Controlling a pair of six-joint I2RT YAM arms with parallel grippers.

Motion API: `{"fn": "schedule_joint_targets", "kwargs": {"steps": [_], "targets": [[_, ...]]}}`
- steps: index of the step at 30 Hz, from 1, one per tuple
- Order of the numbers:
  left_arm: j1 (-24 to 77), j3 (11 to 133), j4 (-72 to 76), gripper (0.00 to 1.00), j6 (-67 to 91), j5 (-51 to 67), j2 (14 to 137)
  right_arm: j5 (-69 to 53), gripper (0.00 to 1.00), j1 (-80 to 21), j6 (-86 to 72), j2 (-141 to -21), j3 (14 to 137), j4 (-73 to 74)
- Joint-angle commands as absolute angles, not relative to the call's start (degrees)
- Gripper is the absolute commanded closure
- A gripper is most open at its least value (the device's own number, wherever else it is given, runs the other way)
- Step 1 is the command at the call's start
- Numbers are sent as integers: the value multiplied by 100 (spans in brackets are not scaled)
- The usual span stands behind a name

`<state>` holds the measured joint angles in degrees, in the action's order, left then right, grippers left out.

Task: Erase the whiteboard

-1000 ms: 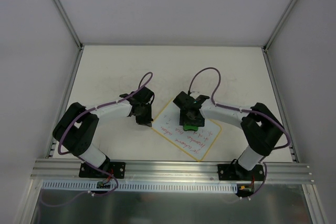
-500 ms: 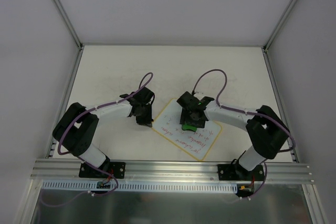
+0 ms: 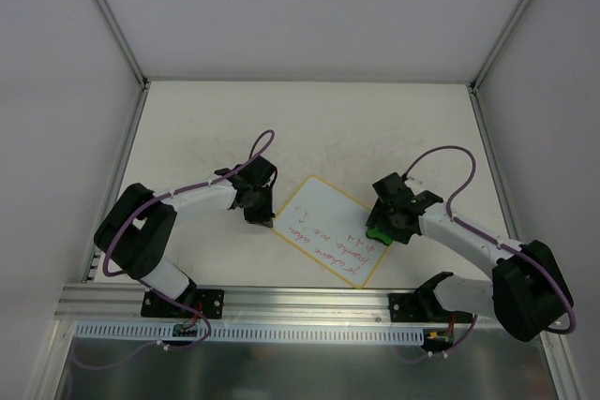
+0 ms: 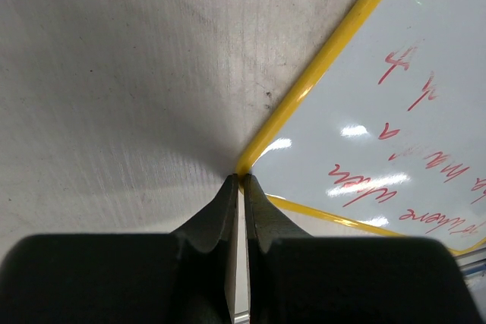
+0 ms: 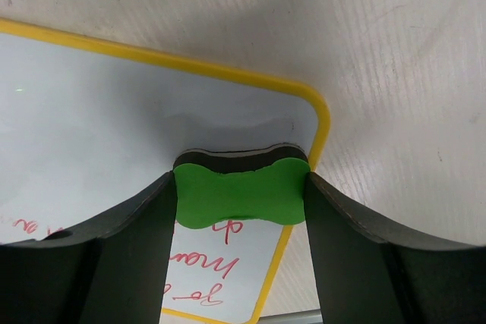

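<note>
The whiteboard (image 3: 323,222) lies tilted on the table, yellow-rimmed, its far half wiped white and red handwriting on its near half. It also shows in the left wrist view (image 4: 395,134) and the right wrist view (image 5: 114,119). My right gripper (image 3: 382,229) is shut on the green bone-shaped eraser (image 5: 240,195), pressed on the board's right corner. My left gripper (image 3: 254,214) is shut, its tips (image 4: 243,180) pressed at the board's left corner rim.
The white tabletop (image 3: 187,128) is scuffed. An aluminium rail (image 3: 309,302) runs along the near edge by the arm bases. White walls and metal posts enclose the table.
My right gripper has swept the eraser rightward from the board's middle to its right corner, wiping the far part clean. The left gripper has stayed in place.
</note>
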<state>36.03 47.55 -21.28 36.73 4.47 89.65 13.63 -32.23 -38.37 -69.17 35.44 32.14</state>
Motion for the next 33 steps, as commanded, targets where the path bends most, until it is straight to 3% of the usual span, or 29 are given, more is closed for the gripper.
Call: {"fn": "schedule_joint_targets", "kwargs": {"steps": [1, 10, 13, 19, 28, 33], "targets": [[3612, 4588, -2514, 100, 3604, 228, 8974, 1232, 70, -3269, -3647, -7084, 3252, 3561], [3612, 4588, -2514, 100, 3647, 264, 8982, 1021, 70, -4657, -3955, -8462, 4191, 3305], [3612, 4579, -2514, 100, 3656, 272, 8991, 661, 71, -5263, -4148, -9104, 4692, 2753], [3612, 4553, -2514, 100, 3674, 281, 8921, 649, 72, -6213, -4070, -10282, 6106, 2987], [3621, 4509, -2514, 100, 3656, 211, 8912, 2134, 72, -5898, -4280, -9459, 5766, 4156], [3612, 4535, -2514, 100, 3630, 220, 8903, 2241, 72, -5450, -4420, -8685, 4897, 4245]]}}
